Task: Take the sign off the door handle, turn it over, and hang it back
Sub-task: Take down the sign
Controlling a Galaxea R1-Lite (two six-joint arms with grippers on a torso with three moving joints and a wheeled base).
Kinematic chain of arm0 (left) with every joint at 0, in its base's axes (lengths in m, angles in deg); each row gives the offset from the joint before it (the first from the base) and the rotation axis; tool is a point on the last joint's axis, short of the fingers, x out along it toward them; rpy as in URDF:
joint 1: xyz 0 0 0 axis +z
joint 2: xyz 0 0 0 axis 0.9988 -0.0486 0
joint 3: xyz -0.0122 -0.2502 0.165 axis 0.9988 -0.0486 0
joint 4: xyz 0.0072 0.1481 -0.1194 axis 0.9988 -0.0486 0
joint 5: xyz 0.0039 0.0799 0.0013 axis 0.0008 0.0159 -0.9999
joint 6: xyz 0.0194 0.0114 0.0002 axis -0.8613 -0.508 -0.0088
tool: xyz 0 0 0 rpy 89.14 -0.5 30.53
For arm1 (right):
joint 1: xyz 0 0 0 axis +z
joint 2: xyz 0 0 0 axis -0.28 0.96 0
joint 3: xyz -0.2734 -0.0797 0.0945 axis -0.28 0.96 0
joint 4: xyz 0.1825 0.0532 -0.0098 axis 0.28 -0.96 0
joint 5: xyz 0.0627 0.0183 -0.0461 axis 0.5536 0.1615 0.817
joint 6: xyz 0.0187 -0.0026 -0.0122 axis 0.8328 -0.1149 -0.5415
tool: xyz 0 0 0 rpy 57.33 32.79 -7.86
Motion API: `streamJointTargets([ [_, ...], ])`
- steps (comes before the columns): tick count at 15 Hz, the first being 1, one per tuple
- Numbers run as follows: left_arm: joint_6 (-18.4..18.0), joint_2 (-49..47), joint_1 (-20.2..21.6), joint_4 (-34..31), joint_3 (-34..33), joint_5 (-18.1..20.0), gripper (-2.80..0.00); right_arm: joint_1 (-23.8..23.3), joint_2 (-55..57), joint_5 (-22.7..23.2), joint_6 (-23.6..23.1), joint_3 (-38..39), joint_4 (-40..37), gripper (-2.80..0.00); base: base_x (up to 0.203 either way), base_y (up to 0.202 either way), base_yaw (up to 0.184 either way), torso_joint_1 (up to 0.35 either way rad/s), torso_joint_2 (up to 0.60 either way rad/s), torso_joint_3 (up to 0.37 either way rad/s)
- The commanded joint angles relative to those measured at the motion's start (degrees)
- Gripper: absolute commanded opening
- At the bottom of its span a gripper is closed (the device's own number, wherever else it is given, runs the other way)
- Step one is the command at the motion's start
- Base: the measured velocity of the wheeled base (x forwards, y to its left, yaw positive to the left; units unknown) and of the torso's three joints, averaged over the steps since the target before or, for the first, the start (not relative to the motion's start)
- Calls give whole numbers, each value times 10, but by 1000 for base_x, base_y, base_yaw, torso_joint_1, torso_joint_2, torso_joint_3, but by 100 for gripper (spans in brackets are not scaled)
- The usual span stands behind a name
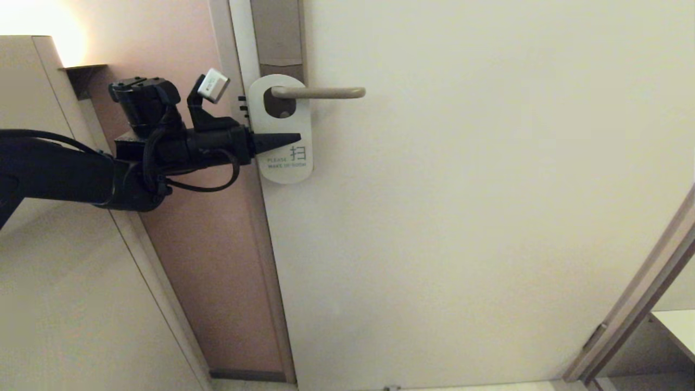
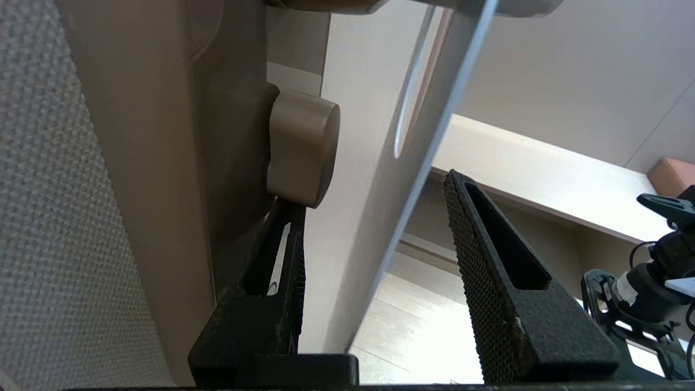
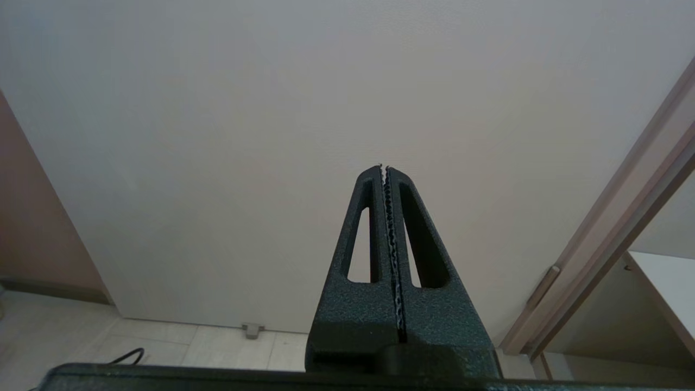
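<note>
the sign (image 1: pixel 285 157) hangs white face out on the door handle (image 1: pixel 320 93); the left gripper (image 1: pixel 296 139) straddles its edge, fingers (image 2: pixel 505 271) parted, not clamping; the right gripper (image 3: pixel 385 168) is parked, clenched, facing the door (image 1: pixel 488 217)

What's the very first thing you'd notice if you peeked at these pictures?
A white sign hanging on the door handle, its "MAKE UP ROOM" side facing out. The black left gripper reaches in from the left with its jaws open, one either side of the sign. The right gripper points at the plain door, shut and empty.
</note>
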Motion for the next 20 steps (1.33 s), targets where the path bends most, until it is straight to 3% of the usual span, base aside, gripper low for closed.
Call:
streamJointTargets([
  [1, 0, 10, -3, 6, 1, 4, -280, 0, 0, 0, 0, 0, 0, -280, 0, 0, 0, 0, 0, 0],
  [20, 1, 25, -12, 24, -20, 4, -280, 0, 0, 0, -1, 0, 0, -280, 0, 0, 0, 0, 0, 0],
])
